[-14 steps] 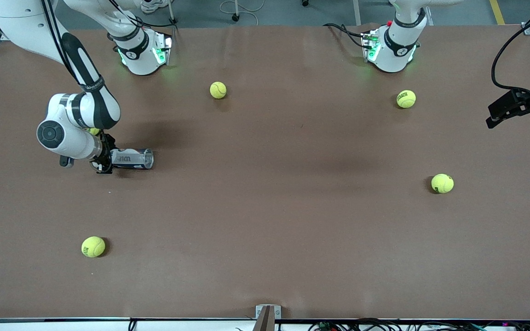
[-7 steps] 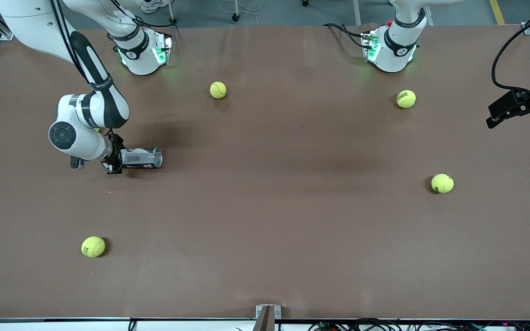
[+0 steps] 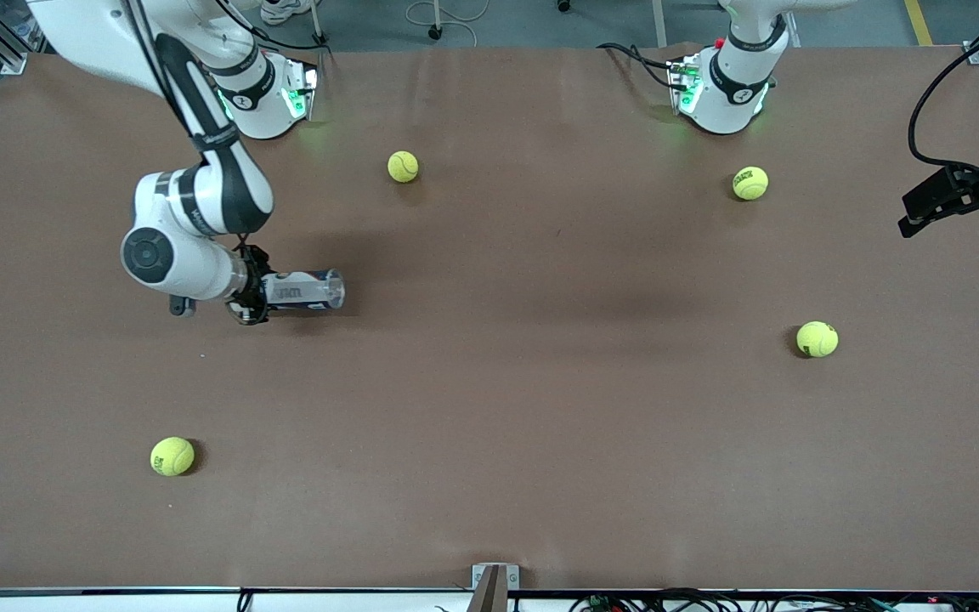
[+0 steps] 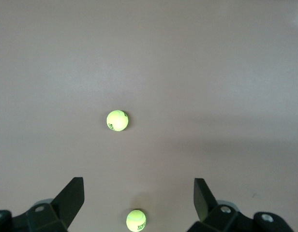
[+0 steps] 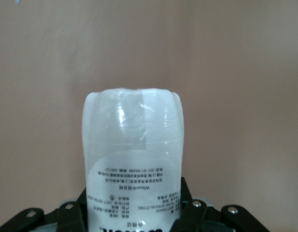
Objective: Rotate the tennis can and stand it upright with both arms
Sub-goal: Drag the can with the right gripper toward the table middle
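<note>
The tennis can (image 3: 307,290) serves as landmark, held on its side above the table (image 3: 498,425) toward the right arm's end. Nearest the front camera, nearer than the can, sits one tennis ball (image 3: 172,456). The right arm bends down from its base, wrist pointing nearly straight down, and the right gripper (image 3: 253,294) pinches the can's end, jaws closed against its sides; its clear end points toward the left arm's end. The left gripper (image 4: 139,198) waits high over that end, fingers spread wide and empty.
</note>
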`<state>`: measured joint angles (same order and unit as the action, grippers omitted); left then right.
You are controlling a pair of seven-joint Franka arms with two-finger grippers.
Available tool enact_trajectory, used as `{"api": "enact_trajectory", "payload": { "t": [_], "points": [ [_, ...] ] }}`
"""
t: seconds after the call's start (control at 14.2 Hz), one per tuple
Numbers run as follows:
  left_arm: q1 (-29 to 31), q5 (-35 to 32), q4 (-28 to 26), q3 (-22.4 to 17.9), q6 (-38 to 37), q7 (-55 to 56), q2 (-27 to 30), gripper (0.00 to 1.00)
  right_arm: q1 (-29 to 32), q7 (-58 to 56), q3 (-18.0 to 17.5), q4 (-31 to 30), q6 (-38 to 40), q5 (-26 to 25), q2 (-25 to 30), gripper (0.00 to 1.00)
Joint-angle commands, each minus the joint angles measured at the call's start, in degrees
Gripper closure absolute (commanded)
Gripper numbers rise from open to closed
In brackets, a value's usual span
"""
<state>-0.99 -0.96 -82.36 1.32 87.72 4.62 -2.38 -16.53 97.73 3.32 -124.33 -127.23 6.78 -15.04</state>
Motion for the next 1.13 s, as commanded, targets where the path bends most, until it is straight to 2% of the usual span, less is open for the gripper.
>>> {"api": "enact_trajectory", "payload": {
  "t": [0.0,0.21,0.56,0.85,1.06],
  "points": [
    [0.4,0.5,0.3,0.2,-0.4,0.4,0.2,0.00,-6.1,6.3,0.3,4.7,3.6,1.1,0.5,0.33],
    [0.4,0.6,0.2,0.2,-0.4,0.4,0.2,0.00,-12.5,13.3,0.3,12.9,7.5,1.2,-1.1,0.33],
    [0.4,0.5,0.2,0.2,-0.4,0.4,0.2,0.00,-21.0,22.4,0.2,21.9,7.5,1.4,-5.8,0.33],
    [0.4,0.5,0.2,0.2,-0.4,0.4,0.2,0.00,-26.2,28.2,0.2,29.9,7.4,1.5,-11.4,0.32],
    [0.4,0.5,0.2,0.2,-0.4,0.4,0.2,0.00,-29.3,32.9,0.3,37.2,7.1,1.3,-18.2,0.32]
  ]
}}
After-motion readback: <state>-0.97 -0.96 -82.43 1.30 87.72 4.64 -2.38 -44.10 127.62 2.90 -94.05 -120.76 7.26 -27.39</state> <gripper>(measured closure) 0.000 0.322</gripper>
